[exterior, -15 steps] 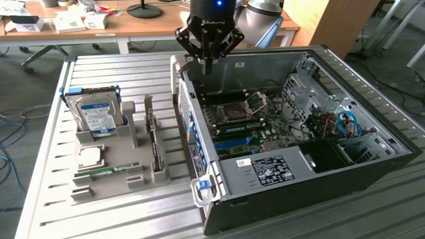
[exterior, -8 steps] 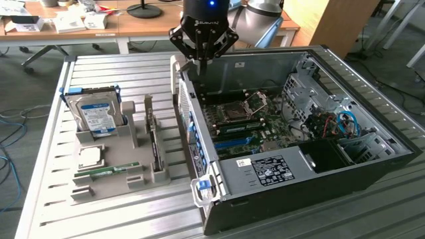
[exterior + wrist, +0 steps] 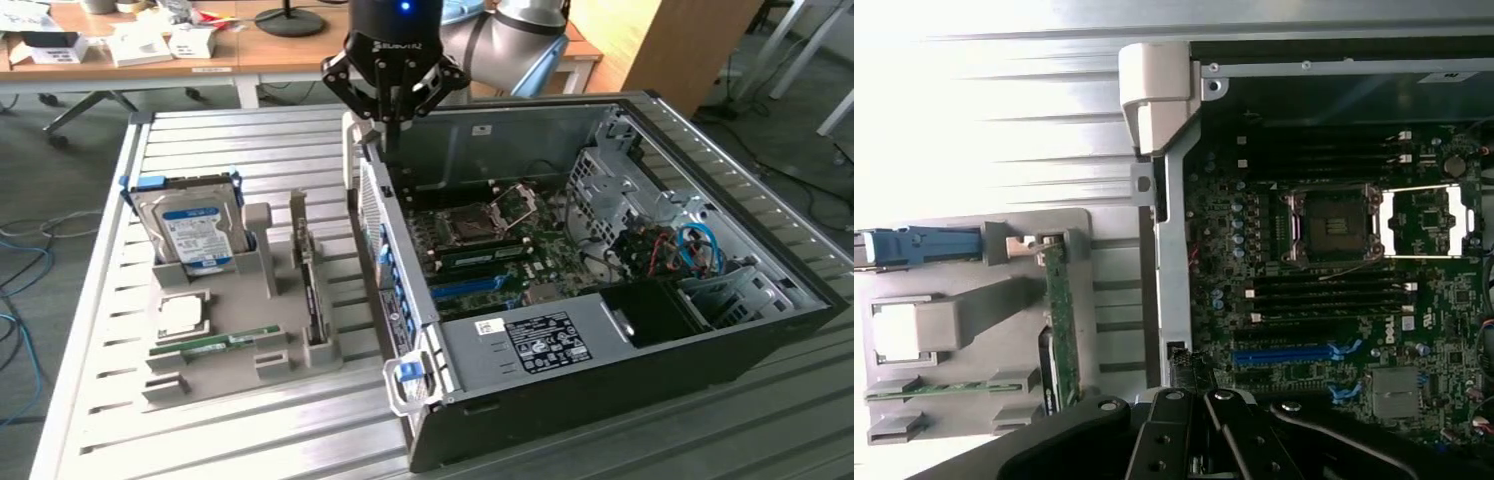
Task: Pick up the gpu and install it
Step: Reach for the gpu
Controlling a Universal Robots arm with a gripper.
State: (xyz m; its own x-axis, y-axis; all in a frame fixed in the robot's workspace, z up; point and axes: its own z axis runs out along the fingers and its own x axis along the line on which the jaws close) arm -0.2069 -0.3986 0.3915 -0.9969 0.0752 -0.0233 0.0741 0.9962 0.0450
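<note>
Status: pick step not begun, in his read. Claw [image 3: 394,132] is clenched and empty, nothing between the jaws. It hangs over the rear wall of the open PC case [image 3: 747,330], at 12 o'clock in the exterior view.

gpu [image 3: 306,262] sits on edge in the grey holder [image 3: 247,305] on the slatted counter [image 3: 227,150], at 9 o'clock from the case and just beside its rear panel. From the claw it lies at roughly 7 o'clock, apart, no contact. The wrist view has the card as a thin green strip between two holder posts.

Other parts in the holder, untouched:
- hard drive w/ blue label [image 3: 198,225], upright, 10 o'clock from the gpu
- CPU chip [image 3: 183,315], flat
- memory stick [image 3: 214,345], on its long edge, 8 o'clock from the gpu

Inside the case: mobo w/ CPU socket [image 3: 481,215] open, blue slot [image 3: 474,290] at 6 o'clock from it, looks free. Likely the card's target, can't confirm.

Next move calls for, as a judgement: jaws released first, then aligned across the card's thin top edge, not its face. Holder posts are close on both ends, so little margin.
</note>
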